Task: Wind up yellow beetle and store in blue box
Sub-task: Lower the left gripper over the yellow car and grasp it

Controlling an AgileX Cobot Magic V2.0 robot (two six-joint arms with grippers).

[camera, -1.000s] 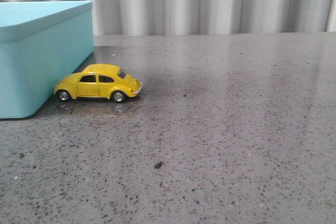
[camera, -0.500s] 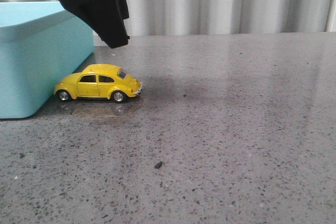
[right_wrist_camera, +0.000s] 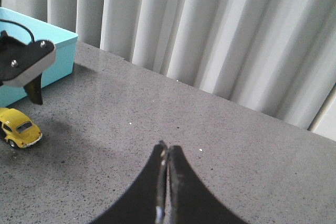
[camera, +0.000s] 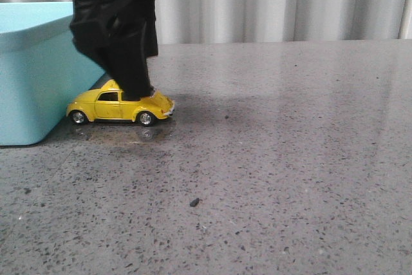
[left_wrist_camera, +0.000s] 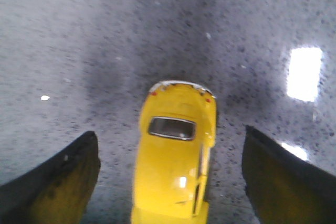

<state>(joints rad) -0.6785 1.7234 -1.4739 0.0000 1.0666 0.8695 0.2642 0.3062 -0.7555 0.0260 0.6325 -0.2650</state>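
Yellow beetle on the grey table, nose just beside the blue box at 9 o'clock; touching or apart, cannot tell. Left gripper spread wide, straddling the roof, fingers hiding the rear window. Right gripper pinched closed, empty, well apart. Dark speck at 5 o'clock.

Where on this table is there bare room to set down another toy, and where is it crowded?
Free: the grey table right of the yellow beetle and the strip in front of it, bare except for a dark speck. Crowded: the left, where the blue box, the beetle and the open left gripper straddling it bunch together.
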